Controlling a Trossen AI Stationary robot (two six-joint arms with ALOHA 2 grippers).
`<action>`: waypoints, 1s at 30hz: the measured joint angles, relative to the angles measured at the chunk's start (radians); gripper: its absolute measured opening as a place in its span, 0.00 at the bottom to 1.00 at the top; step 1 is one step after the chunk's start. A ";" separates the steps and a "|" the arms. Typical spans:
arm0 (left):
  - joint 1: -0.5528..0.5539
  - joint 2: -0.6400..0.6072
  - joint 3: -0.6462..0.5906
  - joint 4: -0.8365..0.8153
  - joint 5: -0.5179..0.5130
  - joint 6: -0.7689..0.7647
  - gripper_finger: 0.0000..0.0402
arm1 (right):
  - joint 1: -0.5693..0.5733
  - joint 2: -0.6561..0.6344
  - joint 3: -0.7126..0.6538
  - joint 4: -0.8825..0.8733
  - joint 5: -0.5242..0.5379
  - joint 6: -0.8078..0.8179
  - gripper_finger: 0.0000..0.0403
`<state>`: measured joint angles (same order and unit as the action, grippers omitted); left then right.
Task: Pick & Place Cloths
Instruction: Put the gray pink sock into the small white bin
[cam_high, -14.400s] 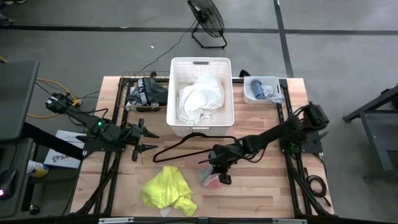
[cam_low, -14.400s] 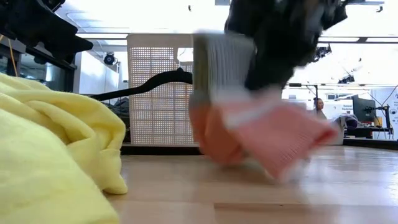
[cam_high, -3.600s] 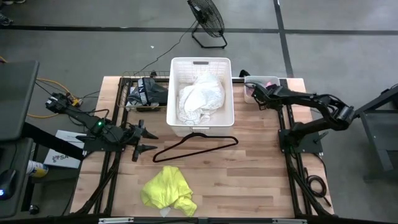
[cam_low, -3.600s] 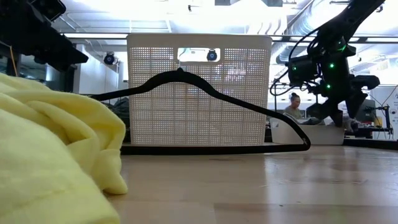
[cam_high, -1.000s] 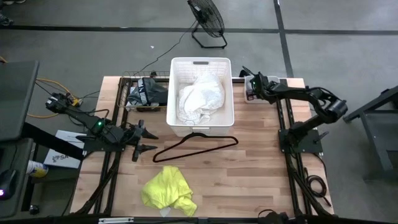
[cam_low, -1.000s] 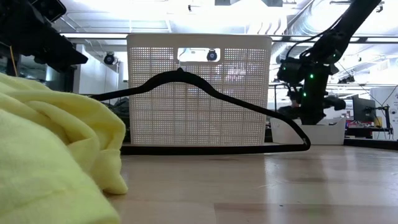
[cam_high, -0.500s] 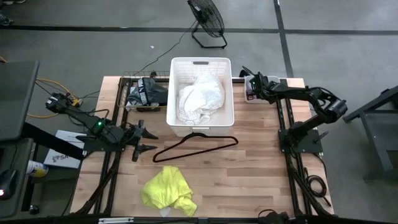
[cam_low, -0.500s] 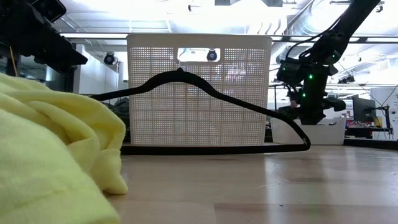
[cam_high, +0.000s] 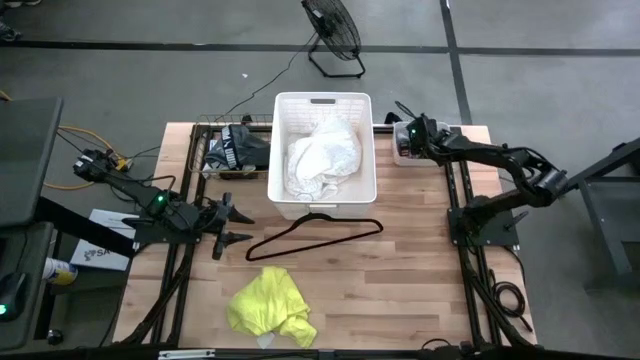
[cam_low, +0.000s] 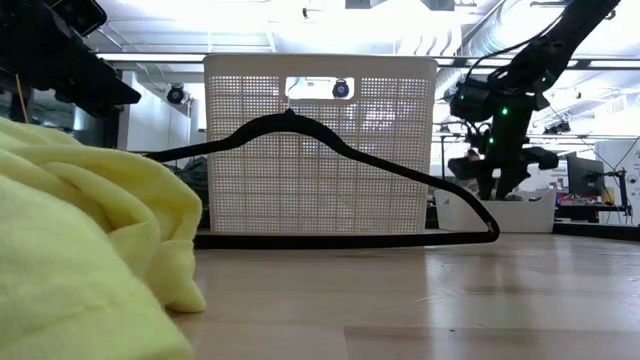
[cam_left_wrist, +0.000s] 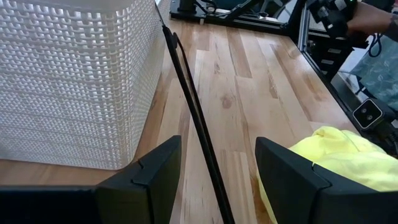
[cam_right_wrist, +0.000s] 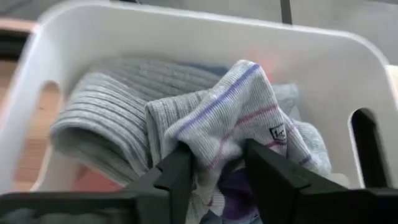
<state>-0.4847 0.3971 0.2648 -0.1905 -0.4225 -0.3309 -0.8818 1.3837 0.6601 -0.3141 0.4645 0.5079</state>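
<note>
A large white cloth lies in the white basket. The yellow cloth is bunched on the table near its near edge, and fills the left of the low view. A dark cloth lies left of the basket. My right gripper is over the small white bin at the far right, opening around a grey striped cloth. A grey ribbed sock lies beside it. My left gripper hangs open left of the black hanger. My right gripper has a raised fold of the grey striped cloth between its two parted fingers, coming down into the small bin from above. The rest of the cloth still lies on the other pieces in the bin. One layer or several, I cannot tell.
The hanger leans against the basket's near wall, its bar on the wood. A dark frame rail runs along the table's right side. A floor fan stands beyond the far edge. Bare wood shows between the hanger and the yellow cloth.
My right gripper has carried a pink cloth from the middle of the table to the small bin, while its elbow has swung out to the right. Everything else has kept still.
</note>
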 joint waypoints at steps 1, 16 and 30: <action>0.000 0.000 0.000 0.000 0.000 0.000 0.50 | 0.000 -0.016 0.000 -0.003 -0.002 0.000 0.35; 0.000 0.000 0.000 0.000 0.000 -0.008 0.50 | 0.000 -0.239 0.000 -0.057 -0.024 -0.007 0.47; 0.000 0.000 0.000 0.000 0.000 -0.008 0.50 | 0.030 -0.360 0.000 -0.156 -0.111 -0.004 0.47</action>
<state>-0.4847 0.3973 0.2647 -0.1902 -0.4224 -0.3387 -0.8514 1.0237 0.6601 -0.4696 0.3539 0.5041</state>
